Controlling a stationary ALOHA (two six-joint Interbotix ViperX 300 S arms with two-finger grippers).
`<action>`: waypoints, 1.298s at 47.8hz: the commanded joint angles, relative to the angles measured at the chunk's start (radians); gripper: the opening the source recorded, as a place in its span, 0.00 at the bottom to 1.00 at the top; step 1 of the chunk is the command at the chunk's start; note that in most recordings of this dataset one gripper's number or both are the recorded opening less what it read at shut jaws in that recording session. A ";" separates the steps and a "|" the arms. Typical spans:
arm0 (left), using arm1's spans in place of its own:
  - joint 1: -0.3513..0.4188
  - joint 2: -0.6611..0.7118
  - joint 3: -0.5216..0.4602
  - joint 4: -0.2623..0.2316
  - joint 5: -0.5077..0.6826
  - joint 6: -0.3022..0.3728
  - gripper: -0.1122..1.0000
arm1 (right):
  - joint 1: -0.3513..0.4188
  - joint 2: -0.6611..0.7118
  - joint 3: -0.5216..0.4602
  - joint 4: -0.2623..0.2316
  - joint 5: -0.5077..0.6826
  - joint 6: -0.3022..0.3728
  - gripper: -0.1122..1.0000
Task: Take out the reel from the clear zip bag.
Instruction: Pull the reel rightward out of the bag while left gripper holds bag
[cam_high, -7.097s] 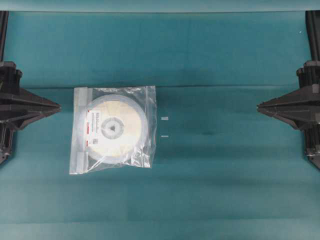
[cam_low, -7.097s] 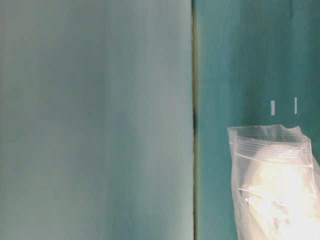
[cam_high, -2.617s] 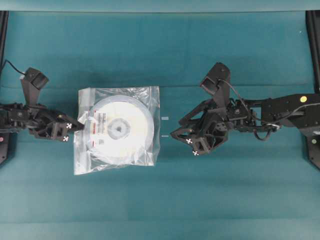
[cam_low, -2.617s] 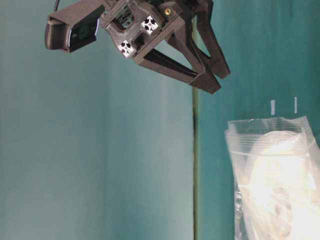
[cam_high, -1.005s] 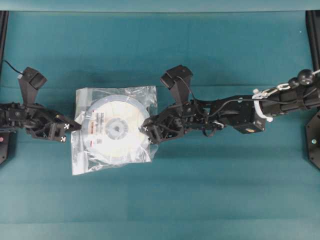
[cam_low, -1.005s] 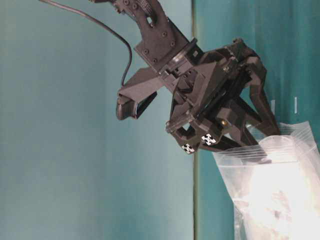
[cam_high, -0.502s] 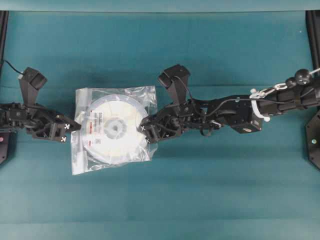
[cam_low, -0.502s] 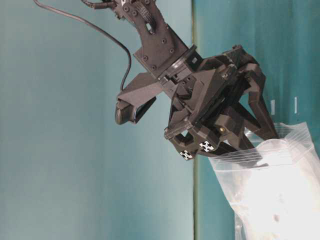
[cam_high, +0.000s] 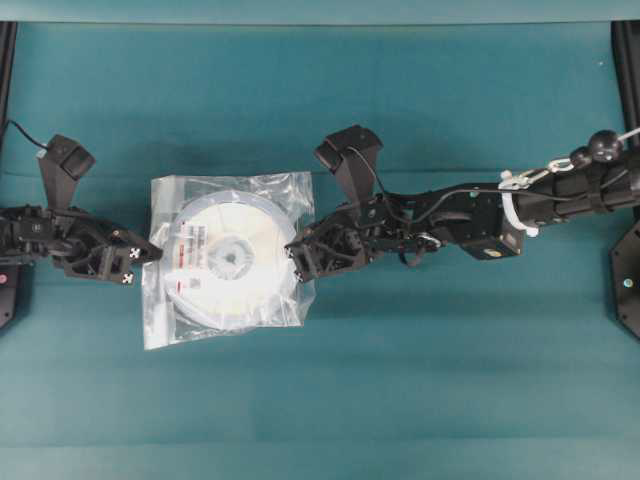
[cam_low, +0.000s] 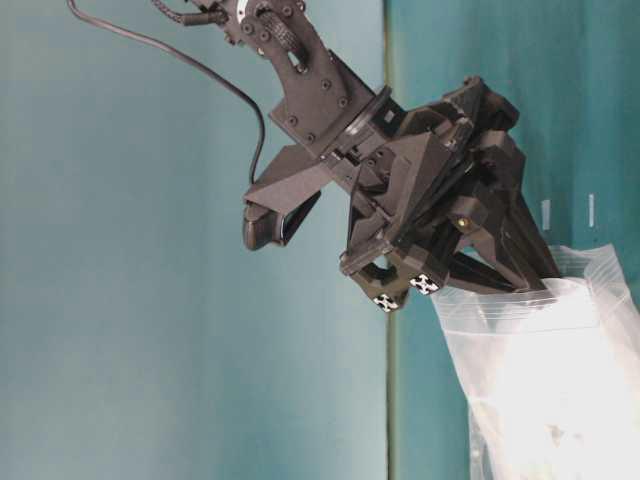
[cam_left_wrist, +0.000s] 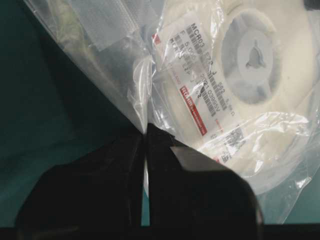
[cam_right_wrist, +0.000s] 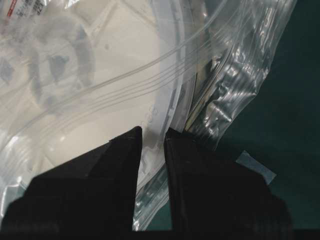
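Left tool (cam_high: 150, 253), at the left of the overhead frame, is clenched on the bag (cam_high: 290, 195) film: the left wrist view shows its two fingers (cam_left_wrist: 112, 175) pressed together with a pinched fold of plastic rising between them. Right tool (cam_high: 291, 252) reaches in from the right across the middle to the bag's right edge; the right wrist view shows its fingers (cam_right_wrist: 122, 150) drawn close with a narrow gap, the film and the reel (cam_high: 230, 260) rim lying in that gap, so it has the reel rim between its fingers at the bag's open mouth, though whether the rim is firmly gripped cannot be told. Reel lies wholly inside the bag, flat on the green table (cam_high: 450, 380), left of centre in the overhead frame, label (cam_high: 193, 245) towards the left tool. Table-level view shows the right tool at the top edge of the bag.
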 joint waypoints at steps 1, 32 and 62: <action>0.002 0.000 -0.012 0.002 -0.005 0.002 0.10 | 0.000 -0.012 -0.005 0.000 -0.015 0.008 0.27; 0.003 0.000 -0.009 0.002 -0.005 0.005 0.10 | 0.000 -0.110 0.104 0.000 -0.031 0.008 0.20; 0.003 0.000 -0.012 0.002 -0.005 0.006 0.10 | 0.005 -0.232 0.255 0.002 -0.032 0.038 0.17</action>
